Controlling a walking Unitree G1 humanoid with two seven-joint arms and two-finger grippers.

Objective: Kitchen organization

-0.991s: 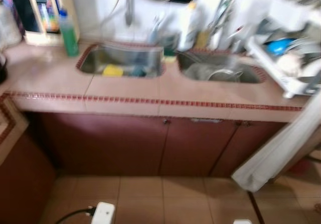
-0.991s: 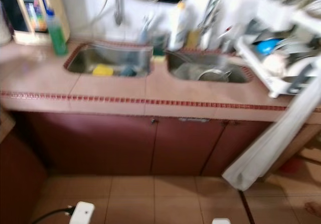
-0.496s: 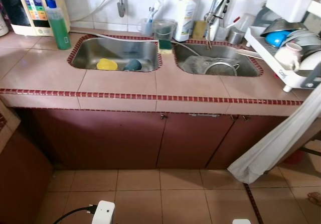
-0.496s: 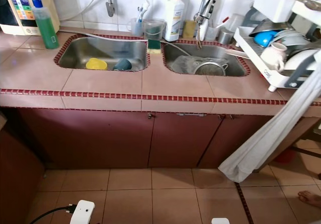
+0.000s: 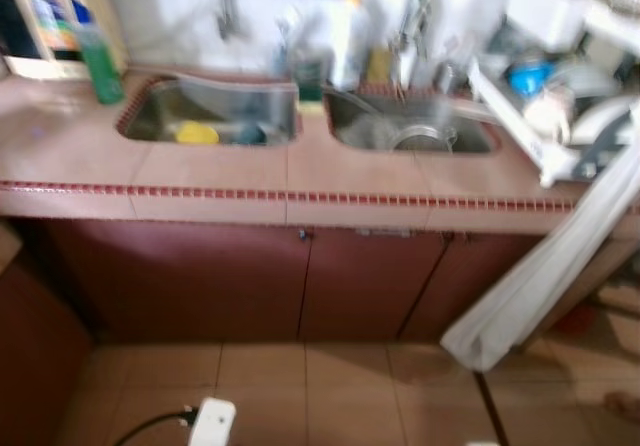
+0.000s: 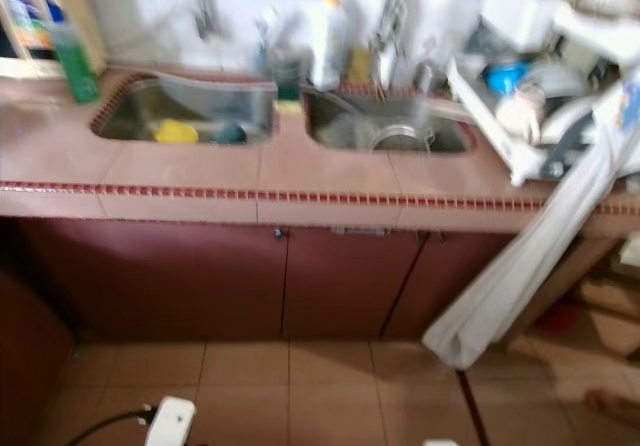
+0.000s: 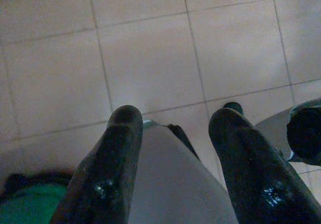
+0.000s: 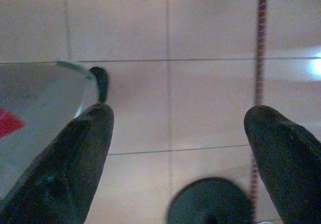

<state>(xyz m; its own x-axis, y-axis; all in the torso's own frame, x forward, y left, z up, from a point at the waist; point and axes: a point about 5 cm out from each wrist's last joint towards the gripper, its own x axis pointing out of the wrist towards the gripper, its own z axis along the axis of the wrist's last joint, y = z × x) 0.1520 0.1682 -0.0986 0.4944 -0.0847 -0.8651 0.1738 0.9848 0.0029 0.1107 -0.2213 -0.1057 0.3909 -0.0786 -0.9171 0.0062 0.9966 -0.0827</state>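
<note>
Your left gripper (image 7: 170,128) and right gripper (image 8: 178,128) hang released over the floor; steady yourself facing the tabletop (image 5: 220,181) before reaching the sinks (image 5: 210,116).

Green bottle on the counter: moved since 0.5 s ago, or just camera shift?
No. The green bottle stands by the left sink's far-left corner as before; the whole picture shifted, so the camera moved.

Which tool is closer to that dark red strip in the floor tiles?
Right, likely. The right tool hangs just above the red strip, beside its finger; the left tool hangs over plain tiles.
</note>
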